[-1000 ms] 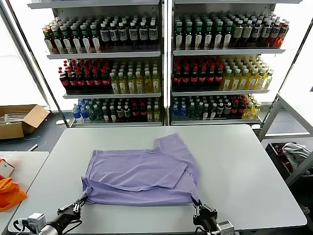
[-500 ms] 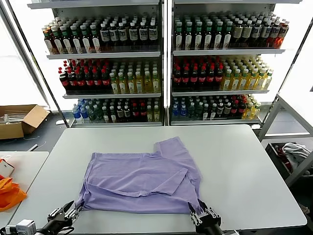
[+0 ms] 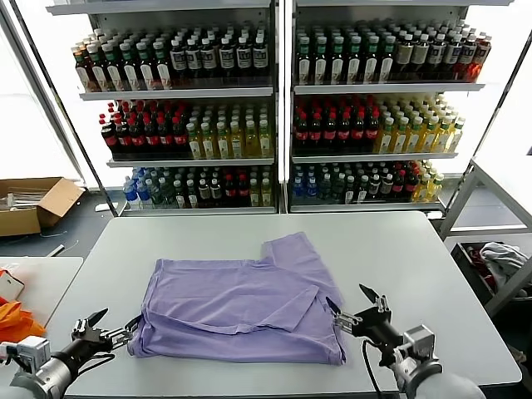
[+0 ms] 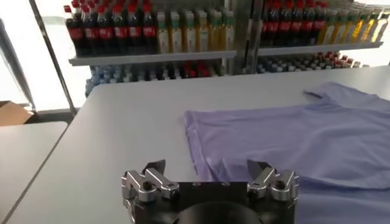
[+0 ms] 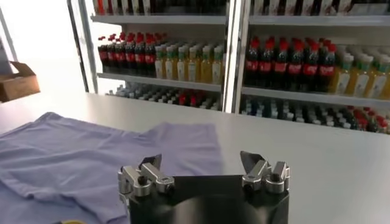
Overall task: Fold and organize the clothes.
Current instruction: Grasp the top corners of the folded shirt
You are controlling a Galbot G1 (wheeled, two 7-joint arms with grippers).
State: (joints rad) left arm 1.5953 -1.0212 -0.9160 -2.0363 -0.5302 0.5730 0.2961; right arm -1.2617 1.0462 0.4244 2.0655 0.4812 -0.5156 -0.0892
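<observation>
**Both grippers off the shirt, fingers spread**

Shelves of bottled drinks (image 3: 274, 108) fill the background behind a pale grey tabletop (image 3: 416, 274). On it lies the lavender T-shirt (image 3: 237, 307), partly folded, one sleeve pointing toward the shelves. The left gripper (image 3: 108, 328) hovers with its fingers (image 4: 152, 176) apart, holding nothing; the shirt's near corner lies just beyond the fingertips. The right gripper (image 3: 356, 306) also has its fingers (image 5: 253, 163) apart and empty, the shirt's side edge just beside them, toward the left gripper. A cardboard box (image 3: 33, 204) sits on the floor beyond the tabletop.
</observation>
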